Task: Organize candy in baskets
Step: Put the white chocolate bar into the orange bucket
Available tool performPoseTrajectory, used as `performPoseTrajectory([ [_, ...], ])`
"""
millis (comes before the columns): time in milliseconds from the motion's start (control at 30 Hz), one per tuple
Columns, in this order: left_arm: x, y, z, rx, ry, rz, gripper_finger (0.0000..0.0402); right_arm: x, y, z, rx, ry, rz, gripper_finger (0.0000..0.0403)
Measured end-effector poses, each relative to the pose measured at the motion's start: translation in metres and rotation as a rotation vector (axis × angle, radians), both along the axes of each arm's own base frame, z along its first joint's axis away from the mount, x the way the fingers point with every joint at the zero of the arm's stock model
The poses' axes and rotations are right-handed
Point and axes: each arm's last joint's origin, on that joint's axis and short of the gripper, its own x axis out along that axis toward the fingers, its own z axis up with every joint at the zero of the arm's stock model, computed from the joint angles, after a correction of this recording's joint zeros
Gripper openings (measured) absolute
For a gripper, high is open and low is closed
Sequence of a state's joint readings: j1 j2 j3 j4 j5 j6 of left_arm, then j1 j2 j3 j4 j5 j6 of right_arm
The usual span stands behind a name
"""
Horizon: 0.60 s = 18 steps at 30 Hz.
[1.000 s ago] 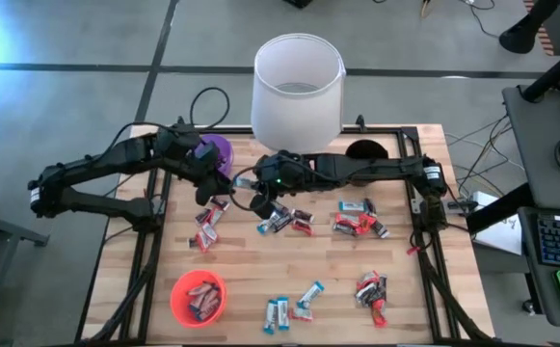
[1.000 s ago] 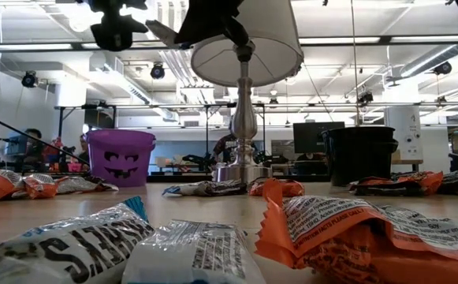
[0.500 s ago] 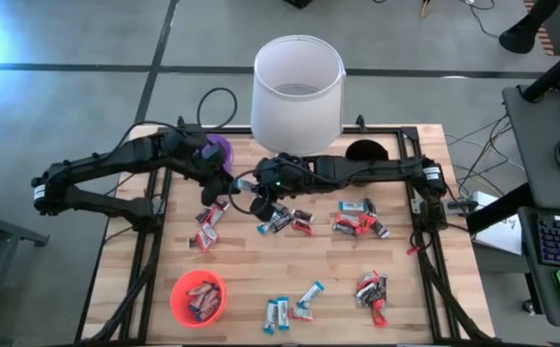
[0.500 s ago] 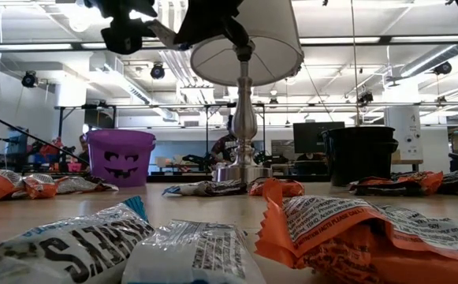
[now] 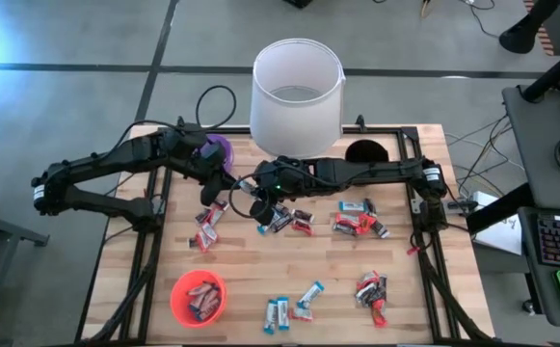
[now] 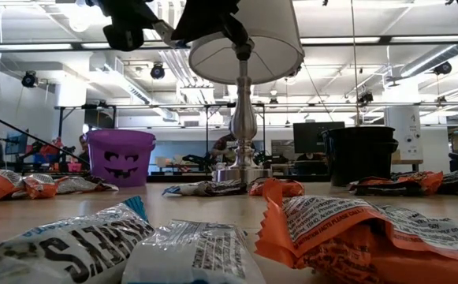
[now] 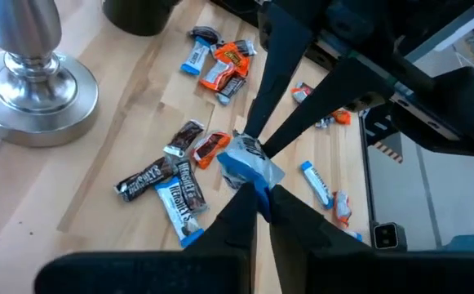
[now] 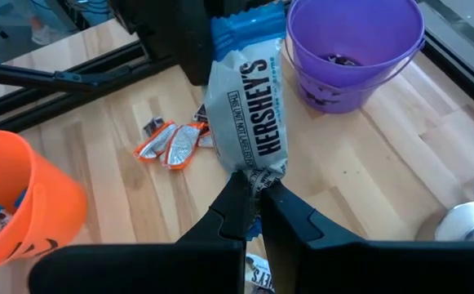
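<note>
A blue-and-white candy bar (image 8: 249, 106) hangs in the air between my two grippers, above the table's far left part, near the purple basket (image 5: 217, 146). My left gripper (image 5: 229, 188) is shut on its blue end, and my right gripper (image 5: 255, 200) is shut on the opposite end. The orange basket (image 5: 199, 297) with several candies stands at the near left. The black basket (image 5: 363, 150) stands at the far right. Loose candies (image 5: 357, 224) lie scattered on the wood. My left gripper pinches the bar's crimped blue end (image 7: 257, 181) between its two fingers, coming from the table's left and slanting down. The bar is lifted clear of the table. My right gripper pinches the bar's other crimped end (image 8: 257, 175) between its two fingers, coming from the table's right and slanting down. The bar stretches away from its fingers to the left gripper, clear of the table.
A lamp with a big white shade (image 5: 297, 92) and a metal base (image 7: 33, 82) stands at the far middle, close behind both grippers. Candy clusters lie under the grippers (image 5: 281, 222), at the left (image 5: 207, 226) and along the near edge (image 5: 294, 308).
My left gripper has edged toward the table's right, up to the bar that my right gripper holds in the air, and has shut on the bar's blue end. My right gripper and the bar have shifted slightly toward the table's near side.
</note>
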<state>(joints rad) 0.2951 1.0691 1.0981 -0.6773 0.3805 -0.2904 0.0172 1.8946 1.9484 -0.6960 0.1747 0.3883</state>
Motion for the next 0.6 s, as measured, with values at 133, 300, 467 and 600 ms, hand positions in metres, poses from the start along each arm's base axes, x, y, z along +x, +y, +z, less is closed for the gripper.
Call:
performPoseTrajectory([
  [133, -0.0011, -0.0004, -0.001, 0.011, 0.011, -0.013, 0.0003, 0.0001, 0.0021, 0.0001, 0.005, -0.003, 0.001, 0.0012],
  [300, -0.0028, -0.001, -0.0019, 0.007, 0.027, -0.015, 0.0001, 0.0011, 0.0053, 0.0021, 0.031, -0.02, 0.034, 0.0013],
  [467, -0.0046, -0.0015, -0.0025, 0.015, 0.037, -0.025, 0.0001, 0.0018, 0.0077, 0.0051, 0.056, -0.036, 0.068, 0.0013],
  [600, -0.0057, -0.0026, -0.0017, 0.005, 0.029, -0.049, 0.0, 0.0019, 0.0094, 0.0052, 0.065, -0.038, 0.082, 0.0021],
])
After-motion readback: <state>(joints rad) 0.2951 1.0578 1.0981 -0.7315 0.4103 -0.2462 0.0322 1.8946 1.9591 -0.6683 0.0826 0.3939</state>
